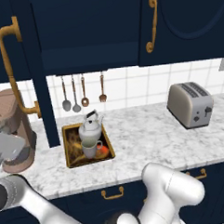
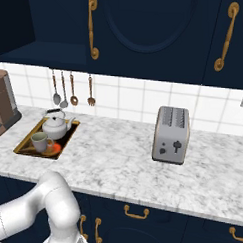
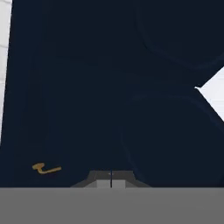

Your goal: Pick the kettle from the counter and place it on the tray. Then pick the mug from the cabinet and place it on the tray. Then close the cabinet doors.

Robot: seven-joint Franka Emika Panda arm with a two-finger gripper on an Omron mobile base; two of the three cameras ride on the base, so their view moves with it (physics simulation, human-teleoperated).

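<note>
**Kettle and mug on the tray, one door ajar**

The hand (image 3: 110,179) faces a dark navy door panel (image 3: 109,87) close up, its fingertips pressed together with nothing between them. A small brass handle (image 3: 46,168) shows low on the panel.

On the worktop (image 1: 147,135) the tray (image 1: 69,155) carries the kettle (image 1: 90,128) at the back and the mug (image 1: 90,147) just in front of it. The left door (image 1: 35,71) stands open, edge-on. The door (image 1: 183,21) to the right is shut.

The cupboard's inside is too dark to read, and a brown machine (image 1: 10,128) is cut off by the frame. I cannot tell which door the hand faces.
</note>
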